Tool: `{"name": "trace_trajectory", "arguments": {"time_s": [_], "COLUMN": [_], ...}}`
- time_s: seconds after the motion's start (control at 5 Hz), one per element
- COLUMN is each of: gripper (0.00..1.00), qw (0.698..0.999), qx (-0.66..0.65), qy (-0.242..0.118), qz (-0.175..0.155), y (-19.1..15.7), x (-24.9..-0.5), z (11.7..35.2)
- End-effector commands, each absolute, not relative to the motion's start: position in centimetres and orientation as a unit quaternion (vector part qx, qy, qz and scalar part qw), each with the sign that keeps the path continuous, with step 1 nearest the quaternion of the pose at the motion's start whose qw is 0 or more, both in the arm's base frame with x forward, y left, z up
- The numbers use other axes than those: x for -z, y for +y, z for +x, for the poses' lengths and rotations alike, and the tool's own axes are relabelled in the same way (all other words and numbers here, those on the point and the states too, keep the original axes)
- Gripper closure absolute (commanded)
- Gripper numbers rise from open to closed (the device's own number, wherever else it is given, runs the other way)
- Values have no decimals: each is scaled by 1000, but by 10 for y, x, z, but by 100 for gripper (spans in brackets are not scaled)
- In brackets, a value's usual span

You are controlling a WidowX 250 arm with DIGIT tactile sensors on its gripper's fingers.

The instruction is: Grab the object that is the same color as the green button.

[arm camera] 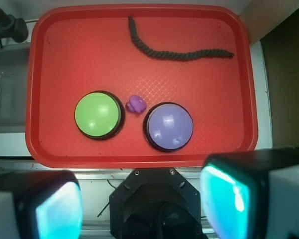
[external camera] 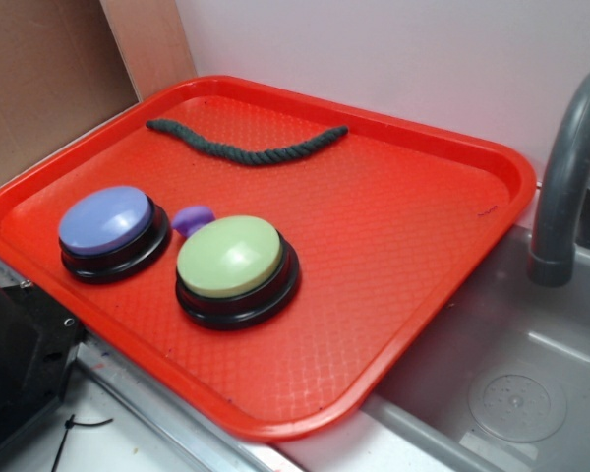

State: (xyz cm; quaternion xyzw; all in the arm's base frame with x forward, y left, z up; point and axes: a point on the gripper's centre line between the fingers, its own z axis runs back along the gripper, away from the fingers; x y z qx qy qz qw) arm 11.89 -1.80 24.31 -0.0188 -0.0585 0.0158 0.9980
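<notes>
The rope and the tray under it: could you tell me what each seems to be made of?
The rope looks like twisted fibre, perhaps cotton: dark green, matte, with spiral strands showing along its wavy length. The tray looks like moulded hard plastic: red, with a fine diamond-textured floor, a smooth raised rim and soft highlights near the front edge. Neither material can be confirmed by sight alone.

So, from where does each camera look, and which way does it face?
Exterior: sits off the tray's button side, looking down at an angle across it toward the wall; none of the robot is clearly seen.
Wrist: sits on the arm, looking straight down; the open gripper's fingers frame the bottom.
Both show the rope, green button, purple button and blob.
</notes>
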Motion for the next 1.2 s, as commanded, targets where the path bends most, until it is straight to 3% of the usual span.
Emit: {"name": "trace_trajectory", "arguments": {"time_s": [0.0,0.4,0.6,0.8,1.0], "gripper": [0,0,0,0,0], "qw": [998,984,966,935,893], "qx": [-16,-156,-242,-340,-437], "qy": [-58,-70,-60,-66,-93], "qz": [-19,-40,-70,-77,-57], "y": [-18,-1,13,17,13], "x": [-243,-216,-200,-177,-146], "z": [119,158,183,217,248]}}
